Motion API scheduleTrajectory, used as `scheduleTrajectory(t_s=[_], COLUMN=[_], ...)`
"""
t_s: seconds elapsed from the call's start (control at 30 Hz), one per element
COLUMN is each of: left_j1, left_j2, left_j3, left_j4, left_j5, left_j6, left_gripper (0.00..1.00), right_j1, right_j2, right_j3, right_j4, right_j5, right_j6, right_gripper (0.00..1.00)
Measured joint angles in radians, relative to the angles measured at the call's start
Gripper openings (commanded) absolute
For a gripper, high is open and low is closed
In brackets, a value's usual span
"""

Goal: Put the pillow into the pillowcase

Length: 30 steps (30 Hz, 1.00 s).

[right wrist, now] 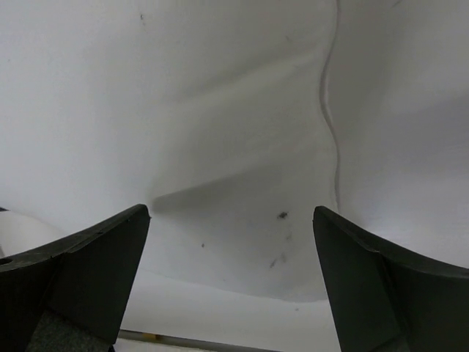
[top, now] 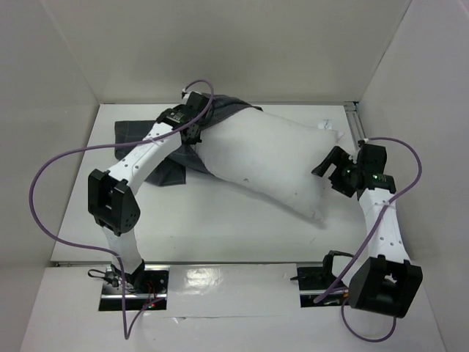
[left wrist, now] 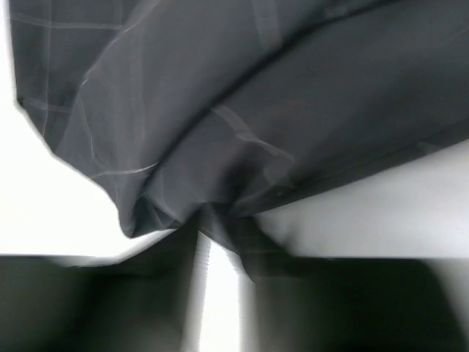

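The right gripper [right wrist: 230,211] gapes wide before the pillow [right wrist: 220,110]; left gripper [left wrist: 216,253] (blurred) seems pinched narrowly on pillowcase [left wrist: 293,95] fabric.

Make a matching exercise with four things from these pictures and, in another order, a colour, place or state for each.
1 pillow
2 pillowcase
3 left gripper
4 right gripper

A dark grey with thin light lines
B jaws wide open at the pillow's right end
C white, plump, lying slantwise
D up against the pillowcase, far left

Pairs: 1-C, 2-A, 3-D, 4-B
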Motion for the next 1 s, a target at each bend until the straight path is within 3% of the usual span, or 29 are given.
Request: scheduleTrajectory(t_s=[0.03, 0.1, 0.23, 0.27, 0.3, 0.47, 0.57, 0.67, 0.83, 0.93, 0.97, 1.0], left_j1=[-0.005, -0.026, -0.104, -0.130, -0.159, -0.294, -0.330, -0.351, -0.406, -0.419, -0.422, -0.421], left_j2=[0.000, 0.000, 0.000, 0.000, 0.003, 0.103, 0.103, 0.023, -0.010, -0.008, -0.008, -0.012], left_j3=[0.000, 0.003, 0.037, 0.061, 0.096, 0.512, 0.615, 0.478, 0.227, 0.126, 0.123, 0.126], left_j4=[0.004, 0.005, -0.003, -0.015, -0.029, -0.167, -0.154, -0.082, -0.089, -0.123, -0.148, -0.164], left_j5=[0.016, 0.055, 0.151, 0.172, 0.199, 0.309, 0.407, 0.533, 0.649, 0.651, 0.643, 0.629], left_j6=[-0.002, 0.012, 0.029, 0.031, 0.032, 0.052, 0.041, -0.002, -0.053, -0.062, -0.062, -0.063], left_gripper=[0.00, 0.00, 0.00, 0.00, 0.00, 0.00, 0.00, 0.00, 0.00, 0.14, 0.32, 0.39], right_j1=[0.005, 0.027, 0.099, 0.118, 0.140, 0.282, 0.359, 0.412, 0.441, 0.446, 0.450, 0.456], right_j2=[0.010, 0.037, 0.127, 0.158, 0.189, 0.237, 0.165, 0.039, -0.056, -0.046, -0.053, -0.071], right_j3=[-0.011, -0.056, -0.145, -0.142, -0.129, 0.088, 0.230, 0.239, -0.030, -0.231, -0.284, -0.306], right_j4=[0.015, 0.079, 0.236, 0.268, 0.290, 0.249, 0.217, 0.229, 0.323, 0.319, 0.304, 0.296], right_j5=[-0.017, -0.035, -0.103, -0.125, -0.136, -0.060, 0.030, 0.105, 0.141, 0.151, 0.143, 0.135], right_j6=[0.005, 0.028, 0.096, 0.123, 0.146, 0.224, 0.249, 0.263, 0.285, 0.309, 0.326, 0.338], right_gripper=[1.00, 1.00, 0.23, 0.07, 0.00, 0.00, 0.00, 0.00, 0.00, 0.00, 0.00, 0.00])
